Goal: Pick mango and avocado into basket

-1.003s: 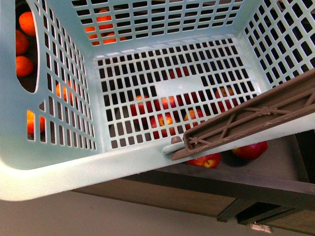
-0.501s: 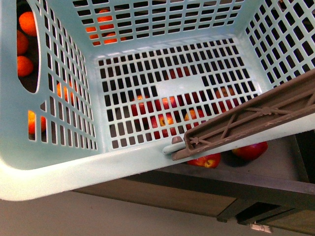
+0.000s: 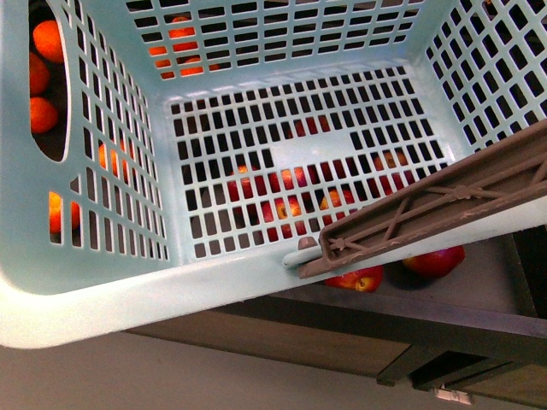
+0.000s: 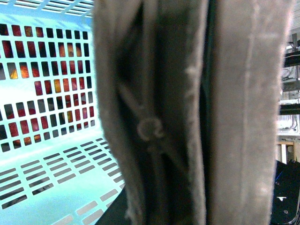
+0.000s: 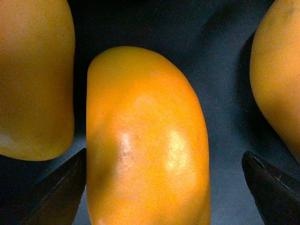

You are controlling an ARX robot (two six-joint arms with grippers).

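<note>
The right gripper (image 5: 159,192) is spread wide astride the middle mango (image 5: 145,131) of three. One basket (image 3: 102,290) fills the front view, with its brown handle (image 3: 436,205) at four o'clock. The left gripper is out of sight.

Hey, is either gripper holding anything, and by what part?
Right gripper holds nothing: its open fingertips straddle the mango. The left gripper is out of view; the brown handle of the basket fills its camera, so a hold cannot be told.
</note>
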